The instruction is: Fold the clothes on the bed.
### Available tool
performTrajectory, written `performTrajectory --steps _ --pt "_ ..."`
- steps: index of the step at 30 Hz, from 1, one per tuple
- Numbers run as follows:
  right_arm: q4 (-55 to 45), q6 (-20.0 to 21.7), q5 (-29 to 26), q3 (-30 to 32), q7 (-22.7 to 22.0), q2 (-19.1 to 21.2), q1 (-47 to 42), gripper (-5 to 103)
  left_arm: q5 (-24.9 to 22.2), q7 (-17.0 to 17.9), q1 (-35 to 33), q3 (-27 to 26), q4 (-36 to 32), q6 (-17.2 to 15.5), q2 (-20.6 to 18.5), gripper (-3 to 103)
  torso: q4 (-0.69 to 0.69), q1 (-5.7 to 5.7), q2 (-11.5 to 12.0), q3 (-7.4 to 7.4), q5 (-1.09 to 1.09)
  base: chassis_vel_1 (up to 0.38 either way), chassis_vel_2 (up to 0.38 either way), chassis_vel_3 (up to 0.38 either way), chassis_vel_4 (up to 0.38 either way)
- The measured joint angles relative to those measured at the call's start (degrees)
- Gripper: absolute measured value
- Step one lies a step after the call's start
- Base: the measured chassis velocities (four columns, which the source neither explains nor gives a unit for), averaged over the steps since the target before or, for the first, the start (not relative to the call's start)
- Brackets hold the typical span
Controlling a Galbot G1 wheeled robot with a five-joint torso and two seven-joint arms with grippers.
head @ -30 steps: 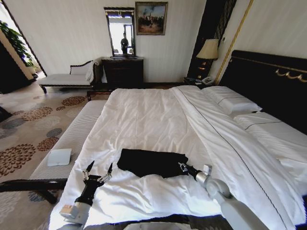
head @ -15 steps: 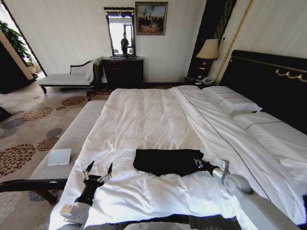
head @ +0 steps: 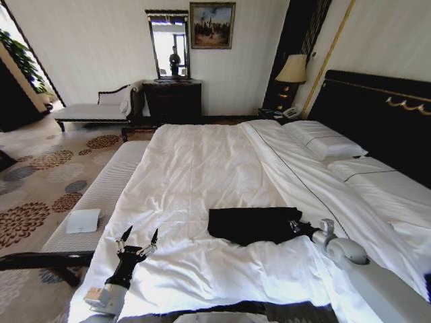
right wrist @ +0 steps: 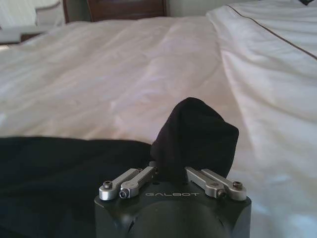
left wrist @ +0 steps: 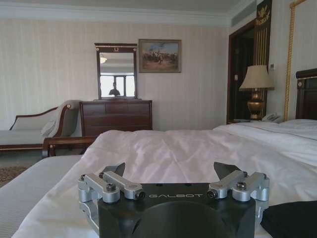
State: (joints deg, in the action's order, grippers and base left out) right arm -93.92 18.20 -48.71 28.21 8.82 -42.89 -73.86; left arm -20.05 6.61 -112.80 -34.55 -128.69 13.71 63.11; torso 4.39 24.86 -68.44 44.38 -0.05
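The clothes (head: 252, 225) are one black T-shirt folded into a flat dark rectangle on the white sheets of the bed (head: 202, 161), near the side closest to me and right of centre. My right gripper (head: 296, 226) is shut on the shirt's right edge. In the right wrist view a bunched fold of the black cloth (right wrist: 195, 136) rises between the pinched fingers, and the rest of the shirt spreads away from them. My left gripper (head: 137, 238) stands open over the bed's left foot corner, apart from the shirt and holding nothing. A corner of the black shirt (left wrist: 292, 218) shows in the left wrist view.
A pale ribbed bench (head: 101, 192) with a white flat object (head: 83, 221) runs along the bed's left side. White pillows (head: 323, 142) lie by the dark headboard (head: 377, 114). A dark dresser (head: 172, 101), chaise (head: 94, 108) and lamp (head: 292, 70) stand along the far wall.
My right gripper has dragged the folded black shirt to the right across the sheets. The left arm has stayed where it was, open.
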Motion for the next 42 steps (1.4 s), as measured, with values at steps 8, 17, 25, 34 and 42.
performTrajectory --steps 8,17,25,34,42 --pt "-9.2 2.5 -4.5 -2.7 -6.3 -5.8 0.8 7 0.0 0.0 0.0 0.0 0.0 0.0 0.0 100 0.00 0.00 0.0 0.00 0.00 0.000 0.000 0.000 0.000" --pt "-9.7 3.5 -5.6 -6.3 -8.6 -10.0 4.3 7 0.0 0.0 0.0 0.0 0.0 0.0 0.0 100 0.00 0.00 0.0 0.00 -0.01 0.000 0.000 0.000 0.000" --pt "-8.8 3.6 -5.3 -8.6 -8.6 -12.7 5.8 7 0.0 0.0 0.0 0.0 0.0 0.0 0.0 100 0.01 0.00 0.0 0.00 0.00 0.000 0.000 0.000 0.000" --pt "-7.7 3.4 -3.9 -11.9 -8.2 -14.5 7.6 7 0.0 0.0 0.0 0.0 0.0 0.0 0.0 100 0.01 0.00 0.0 0.00 -0.01 0.000 0.000 0.000 0.000" --pt "-5.1 2.6 -2.4 -13.9 -7.4 -15.4 8.3 7 0.0 0.0 0.0 0.0 0.0 0.0 0.0 100 0.01 0.01 0.0 0.01 0.01 0.000 0.000 0.000 0.000"
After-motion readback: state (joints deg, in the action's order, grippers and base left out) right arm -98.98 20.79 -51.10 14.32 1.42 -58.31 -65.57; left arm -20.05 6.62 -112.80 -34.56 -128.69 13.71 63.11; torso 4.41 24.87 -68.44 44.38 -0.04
